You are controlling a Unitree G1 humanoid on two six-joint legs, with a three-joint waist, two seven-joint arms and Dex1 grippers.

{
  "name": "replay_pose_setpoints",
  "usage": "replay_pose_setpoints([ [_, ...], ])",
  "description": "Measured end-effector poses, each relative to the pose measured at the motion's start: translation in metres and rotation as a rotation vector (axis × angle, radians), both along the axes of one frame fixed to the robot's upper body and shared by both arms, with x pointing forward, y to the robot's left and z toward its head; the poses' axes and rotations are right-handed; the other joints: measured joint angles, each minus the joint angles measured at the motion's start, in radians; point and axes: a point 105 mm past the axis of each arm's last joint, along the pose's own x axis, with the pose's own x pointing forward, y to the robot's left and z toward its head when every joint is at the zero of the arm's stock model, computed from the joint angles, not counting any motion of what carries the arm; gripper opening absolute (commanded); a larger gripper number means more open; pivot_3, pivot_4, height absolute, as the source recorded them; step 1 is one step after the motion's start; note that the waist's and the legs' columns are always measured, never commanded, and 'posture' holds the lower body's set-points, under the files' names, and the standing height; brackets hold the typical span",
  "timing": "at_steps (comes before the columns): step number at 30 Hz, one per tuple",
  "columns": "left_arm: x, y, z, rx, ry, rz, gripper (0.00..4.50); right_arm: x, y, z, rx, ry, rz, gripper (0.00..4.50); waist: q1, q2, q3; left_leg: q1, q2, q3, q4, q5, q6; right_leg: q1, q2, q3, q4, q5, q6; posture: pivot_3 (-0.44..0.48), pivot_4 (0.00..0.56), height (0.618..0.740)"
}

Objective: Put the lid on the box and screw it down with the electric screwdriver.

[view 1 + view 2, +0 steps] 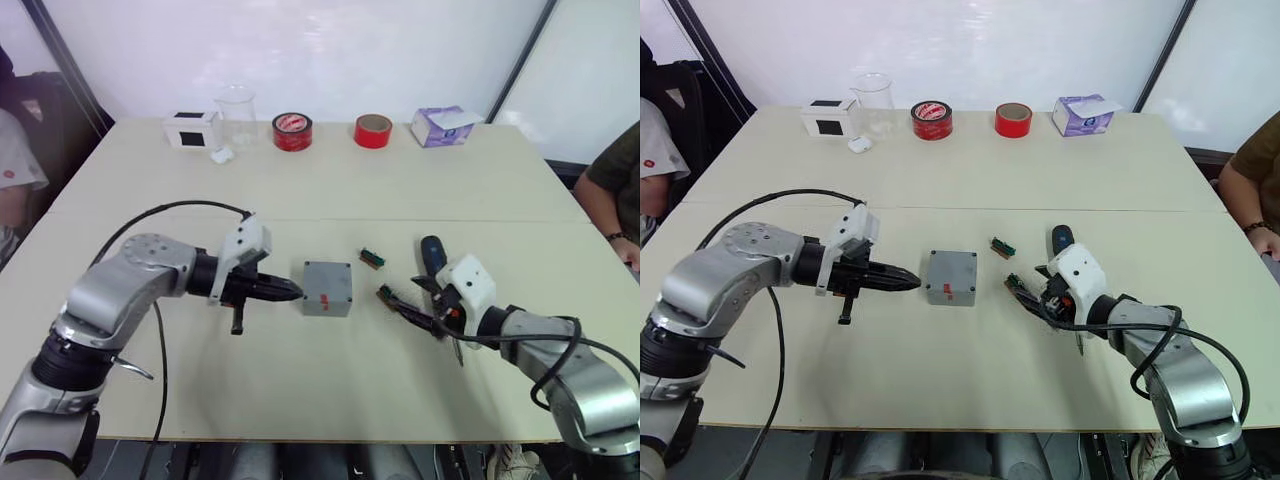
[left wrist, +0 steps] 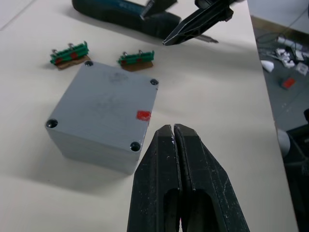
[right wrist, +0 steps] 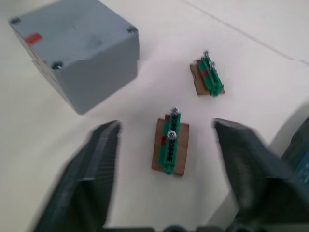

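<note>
I see the lid already seated on the box mid-desk, screws not yet in. My left tool sits pressed together beside it; my right tool is spread, with the electric screwdriver lying alongside.

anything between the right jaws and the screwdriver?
Nothing visible. The screwdriver lies right beside the open right gripper. A small green part sits on the table between the jaws, not on that path.
</note>
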Motion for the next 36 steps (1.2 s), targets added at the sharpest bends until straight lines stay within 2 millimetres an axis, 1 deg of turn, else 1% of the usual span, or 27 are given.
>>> replay_pose_setpoints([
  [5, -0.001, -0.003, -0.005, 0.019, -0.006, -0.014, 0.00, 0.003, 0.003, -0.011, -0.004, 0.046, 0.001, 3.69, 0.000, 0.000, 0.001, 0.000, 0.000, 0.000, 0.000, 0.000, 0.000, 0.000, 0.000, 0.000, 0.000, 0.000, 0.000, 0.000, 0.150, 0.740],
  [6, -0.002, -0.003, -0.005, 0.020, -0.006, -0.016, 0.00, 0.003, 0.004, -0.013, -0.006, 0.051, 0.000, 3.29, 0.000, 0.000, 0.001, 0.000, 0.000, 0.000, 0.000, 0.000, 0.000, 0.000, 0.000, 0.000, 0.000, 0.000, 0.000, 0.000, 0.150, 0.740],
  [7, -0.002, -0.003, -0.005, 0.020, -0.007, -0.017, 0.00, 0.003, 0.003, -0.015, -0.012, 0.057, 0.001, 3.06, 0.000, 0.000, 0.001, 0.000, 0.000, 0.000, 0.000, 0.000, 0.000, 0.000, 0.000, 0.000, 0.000, 0.000, 0.000, 0.000, 0.150, 0.740],
  [10, -0.004, -0.003, -0.006, 0.025, -0.010, -0.020, 0.00, 0.006, 0.003, -0.019, -0.028, 0.068, 0.000, 1.87, 0.000, 0.000, 0.001, 0.000, 0.000, 0.000, 0.000, 0.000, 0.000, 0.000, 0.000, 0.000, 0.000, 0.000, 0.000, 0.000, 0.150, 0.740],
  [17, -0.006, -0.003, -0.007, 0.028, -0.009, -0.018, 0.00, 0.016, -0.002, -0.021, -0.037, 0.064, -0.038, 1.87, 0.000, 0.000, 0.001, 0.000, 0.000, 0.000, 0.000, 0.000, 0.000, 0.000, 0.000, 0.000, 0.000, 0.000, 0.000, 0.000, 0.150, 0.740],
  [23, -0.006, -0.003, -0.008, 0.028, -0.009, -0.007, 0.00, 0.017, -0.001, -0.020, -0.034, 0.060, -0.037, 1.87, 0.000, 0.000, 0.001, 0.000, 0.000, 0.000, 0.000, 0.000, 0.000, 0.000, 0.000, 0.000, 0.000, 0.000, 0.000, 0.000, 0.150, 0.740],
  [26, -0.005, -0.003, -0.008, 0.028, -0.010, -0.004, 0.00, 0.017, 0.001, -0.020, -0.022, 0.062, -0.033, 1.11, 0.000, 0.000, 0.001, 0.000, 0.000, 0.000, 0.000, 0.000, 0.000, 0.000, 0.000, 0.000, 0.000, 0.000, 0.000, 0.000, 0.150, 0.740],
  [27, -0.005, -0.003, -0.008, 0.028, -0.011, -0.003, 0.00, 0.017, 0.002, -0.021, -0.023, 0.062, -0.033, 0.72, 0.000, 0.000, 0.001, 0.000, 0.000, 0.000, 0.000, 0.000, 0.000, 0.000, 0.000, 0.000, 0.000, 0.000, 0.000, 0.000, 0.150, 0.740],
  [28, -0.005, -0.003, -0.008, 0.028, -0.011, -0.003, 0.00, 0.017, 0.002, -0.021, -0.022, 0.062, -0.034, 0.19, 0.000, 0.000, 0.001, 0.000, 0.000, 0.000, 0.000, 0.000, 0.000, 0.000, 0.000, 0.000, 0.000, 0.000, 0.000, 0.000, 0.150, 0.740],
  [29, -0.005, -0.003, -0.009, 0.028, -0.011, -0.002, 0.00, 0.017, 0.002, -0.021, -0.022, 0.062, -0.034, 0.03, 0.000, 0.000, 0.001, 0.000, 0.000, 0.000, 0.000, 0.000, 0.000, 0.000, 0.000, 0.000, 0.000, 0.000, 0.000, 0.000, 0.150, 0.740],
  [36, -0.005, -0.002, -0.010, 0.028, -0.008, 0.003, 0.00, 0.017, 0.004, -0.022, -0.021, 0.063, -0.028, 0.03, 0.000, 0.000, 0.001, 0.000, 0.000, 0.000, 0.000, 0.000, 0.000, 0.000, 0.000, 0.000, 0.000, 0.000, 0.000, 0.000, 0.150, 0.740],
])
